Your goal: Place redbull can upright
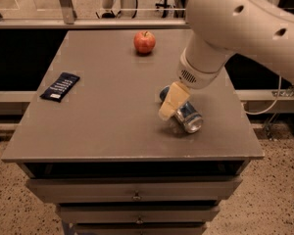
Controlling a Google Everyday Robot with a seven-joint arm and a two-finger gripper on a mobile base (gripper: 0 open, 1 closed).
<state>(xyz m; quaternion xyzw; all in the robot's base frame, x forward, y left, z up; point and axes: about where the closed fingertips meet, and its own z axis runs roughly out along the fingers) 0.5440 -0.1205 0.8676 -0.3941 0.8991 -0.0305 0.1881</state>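
Note:
The redbull can (187,117) lies on its side on the grey table (112,111), right of the middle, with its silver end pointing to the front right. My gripper (166,112) reaches down from the white arm (235,28) at the upper right. Its pale yellow fingers (172,100) stand in front of the can's left half and hide that part. I cannot tell whether it touches the can.
A red apple (144,42) stands at the back middle of the table. A dark blue flat packet (60,86) lies near the left edge. The table's right edge is close to the can. Drawers sit under the tabletop.

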